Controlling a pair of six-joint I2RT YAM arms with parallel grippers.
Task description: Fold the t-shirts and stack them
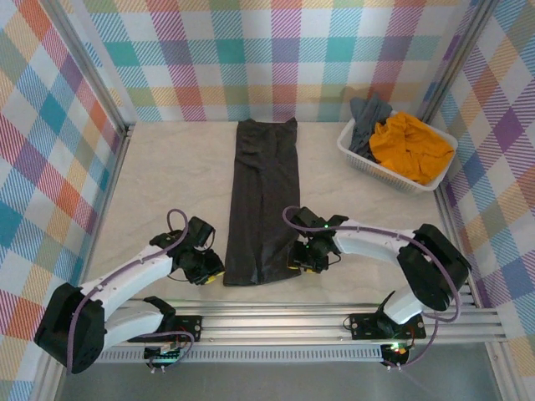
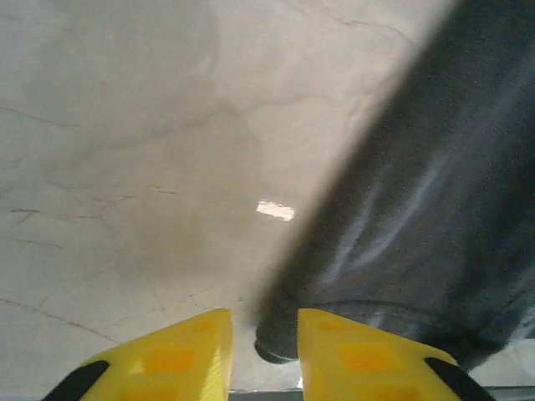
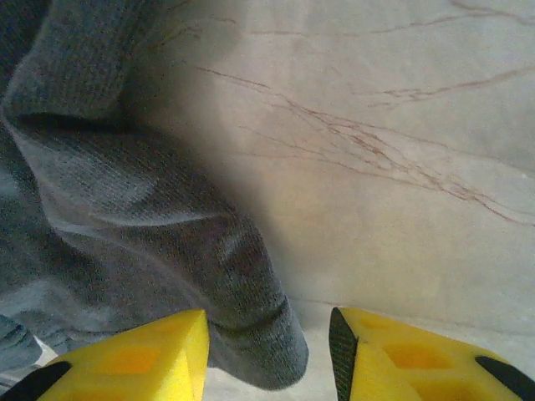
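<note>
The dark charcoal t-shirt (image 1: 263,200) lies folded lengthwise into a long strip down the middle of the table. My left gripper (image 1: 209,274) sits low at its near left corner. In the left wrist view the gripper (image 2: 265,351) is open, with the rounded corner of the shirt (image 2: 435,217) between the yellow fingers. My right gripper (image 1: 299,261) is at the near right corner. In the right wrist view it (image 3: 267,355) is open too, and a fold of the shirt (image 3: 125,209) rests against the left finger. The mustard-orange shirt (image 1: 410,146) and the slate grey shirt (image 1: 368,117) lie crumpled in the basket.
The white slatted basket (image 1: 358,155) stands at the back right, near the checked wall. Bare marbled tabletop (image 1: 167,184) lies on both sides of the strip. A metal rail (image 1: 318,317) runs along the near edge.
</note>
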